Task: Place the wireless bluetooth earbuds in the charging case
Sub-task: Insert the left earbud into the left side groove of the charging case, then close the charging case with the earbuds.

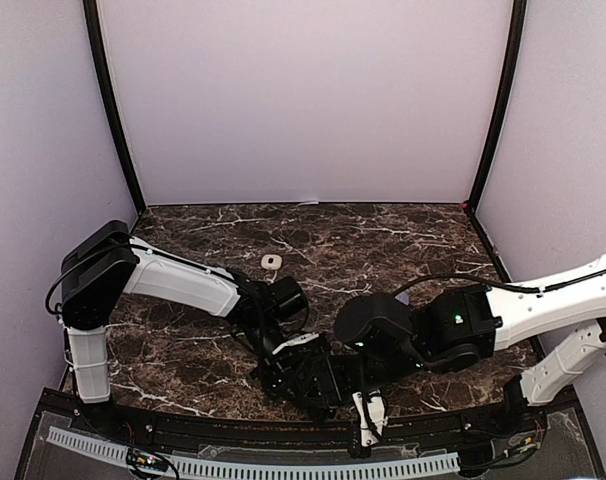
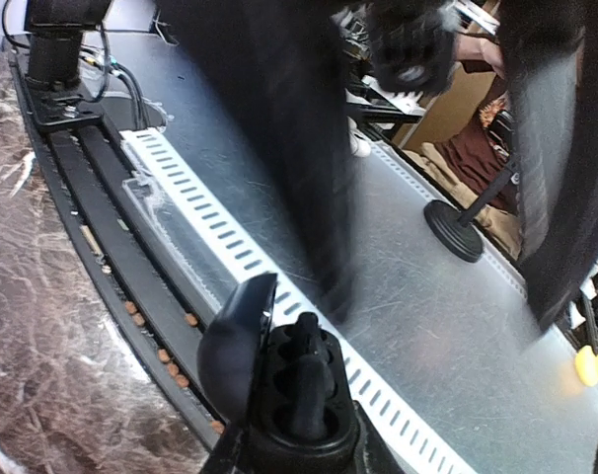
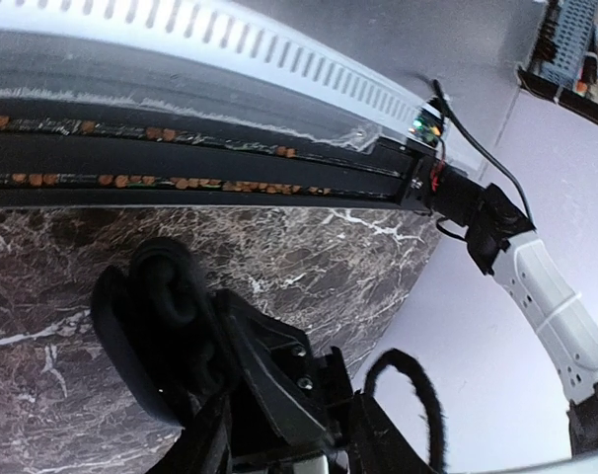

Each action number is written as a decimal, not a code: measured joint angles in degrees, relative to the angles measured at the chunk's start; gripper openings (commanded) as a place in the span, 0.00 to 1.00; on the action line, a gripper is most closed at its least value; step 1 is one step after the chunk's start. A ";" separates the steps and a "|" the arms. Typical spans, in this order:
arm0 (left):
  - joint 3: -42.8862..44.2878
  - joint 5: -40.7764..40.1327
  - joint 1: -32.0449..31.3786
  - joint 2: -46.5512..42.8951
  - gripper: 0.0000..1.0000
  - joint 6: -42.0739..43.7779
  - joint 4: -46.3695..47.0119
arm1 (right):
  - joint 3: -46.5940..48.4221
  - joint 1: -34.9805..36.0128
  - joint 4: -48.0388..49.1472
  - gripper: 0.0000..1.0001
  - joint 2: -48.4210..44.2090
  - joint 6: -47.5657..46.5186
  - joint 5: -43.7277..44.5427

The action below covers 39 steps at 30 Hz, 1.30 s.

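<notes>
The black charging case (image 2: 304, 415) is open, with its lid (image 2: 235, 341) swung up to the left. Dark earbuds (image 2: 309, 380) lie in its wells. My left gripper (image 2: 294, 456) is shut on the case body and holds it over the table's near edge; in the top view it is low in the middle (image 1: 303, 375). My right gripper (image 1: 338, 360) hovers right over the case. Its two fingers (image 2: 289, 148) show blurred and wide apart, and it is empty. In the right wrist view the case (image 3: 161, 316) sits left of the right gripper (image 3: 289, 449).
A small white item (image 1: 271, 261) lies alone on the dark marble table (image 1: 403, 250), beyond the left arm. A slotted white cable duct (image 2: 220, 237) and black rails (image 3: 181, 163) run along the near edge. Lilac walls close the sides and back.
</notes>
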 measured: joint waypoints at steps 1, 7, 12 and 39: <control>-0.63 -0.04 0.24 -0.13 0.00 -0.79 1.55 | 0.00 0.00 0.17 0.41 -0.85 1.42 -0.57; -11.19 -2.95 3.91 -5.18 0.00 -12.22 19.26 | -4.11 -0.94 7.78 0.44 -8.76 15.98 -3.67; -20.24 -6.34 9.75 -10.01 0.00 -27.78 41.33 | -17.64 -4.52 19.69 0.46 -17.27 29.70 -5.42; -35.15 -21.79 12.96 -17.05 0.00 -43.95 79.47 | -29.92 -15.43 56.54 0.37 -9.18 116.37 24.39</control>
